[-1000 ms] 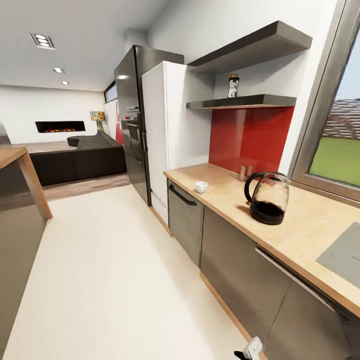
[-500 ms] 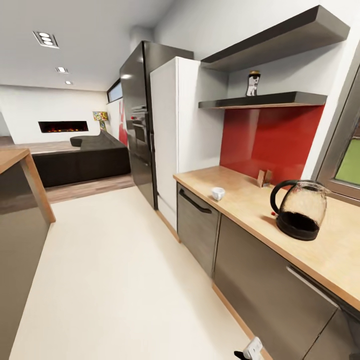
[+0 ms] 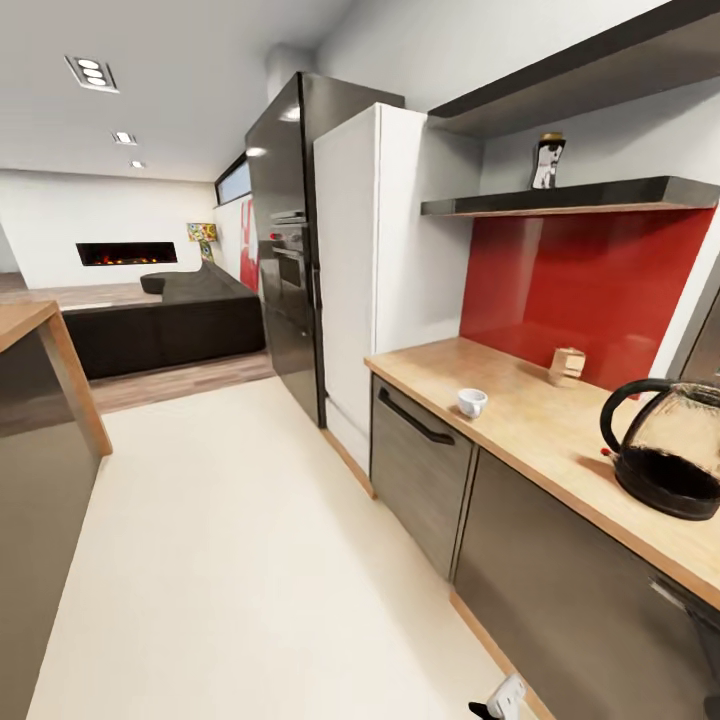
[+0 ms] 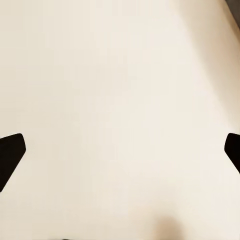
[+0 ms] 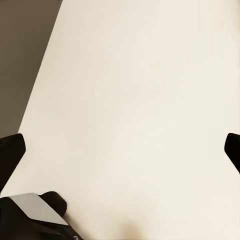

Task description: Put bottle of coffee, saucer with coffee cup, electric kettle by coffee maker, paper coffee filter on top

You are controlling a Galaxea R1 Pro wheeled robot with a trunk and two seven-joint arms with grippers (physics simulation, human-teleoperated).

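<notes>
Kettle (image 3: 668,450) on the kitchen countertop (image 3: 545,425) looks rigid and slick (I'd take its loop handle), while both my left gripper (image 4: 120,155) and right gripper (image 5: 120,152) hang spread apart over bare floor.

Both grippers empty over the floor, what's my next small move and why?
Probably keep rolling forward along the countertop toward the shelf: the small container up there looks like the coffee bottle, though too blurred to confirm. The cup and kettle already sit on the counter.

Bright, even, slightly soft renders; ceiling spotlights (image 3: 88,75) glow, fridge (image 3: 290,250) shows glare, edges stretch wide-angle, faint floor (image 3: 230,560) shadows.
</notes>
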